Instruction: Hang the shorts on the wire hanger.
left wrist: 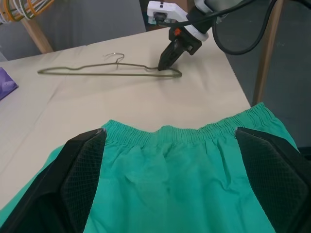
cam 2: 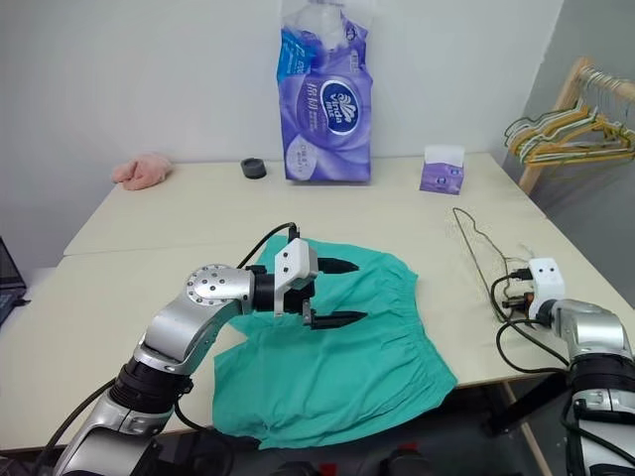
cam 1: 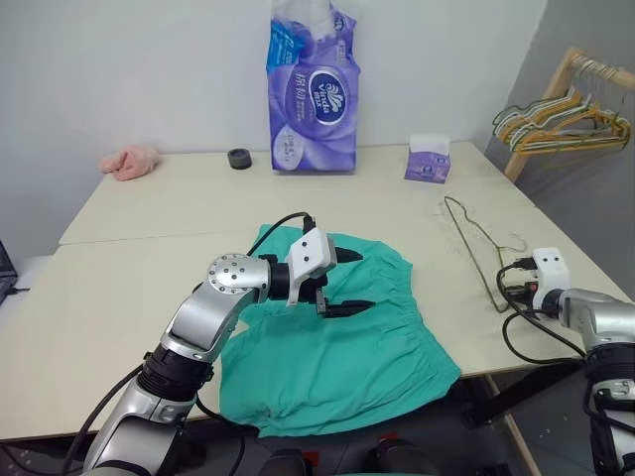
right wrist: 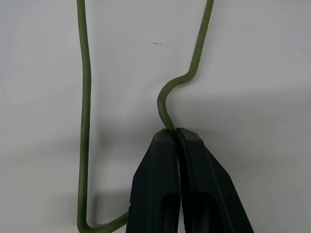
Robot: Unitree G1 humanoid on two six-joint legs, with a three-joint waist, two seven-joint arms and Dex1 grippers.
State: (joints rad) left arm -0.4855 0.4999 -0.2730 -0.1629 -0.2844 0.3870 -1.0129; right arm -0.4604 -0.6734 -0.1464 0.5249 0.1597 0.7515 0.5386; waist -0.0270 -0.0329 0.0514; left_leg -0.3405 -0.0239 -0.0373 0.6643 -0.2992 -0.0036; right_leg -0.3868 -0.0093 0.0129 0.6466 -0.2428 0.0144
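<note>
The teal-green shorts [cam 1: 337,347] lie flat on the table's front middle, with the elastic waistband [left wrist: 194,133] facing the right side. My left gripper [cam 1: 365,281] hovers just above them, pointing right, jaws wide open and empty. The wire hanger [left wrist: 97,74] lies flat on the table to the right of the shorts. My right gripper [right wrist: 175,133] is at the hanger's near end by the table's right edge. Its fingers are shut on the wire where it bends [right wrist: 167,104]. From the left wrist view the right gripper [left wrist: 161,67] tilts down onto that end.
At the back of the table stand a tall purple tissue pack [cam 1: 313,94], a small purple tissue box [cam 1: 428,159], a black roll [cam 1: 239,159] and a pink cloth lump [cam 1: 130,161]. A wooden rack with green and yellow hangers [cam 1: 566,119] stands beyond the right edge.
</note>
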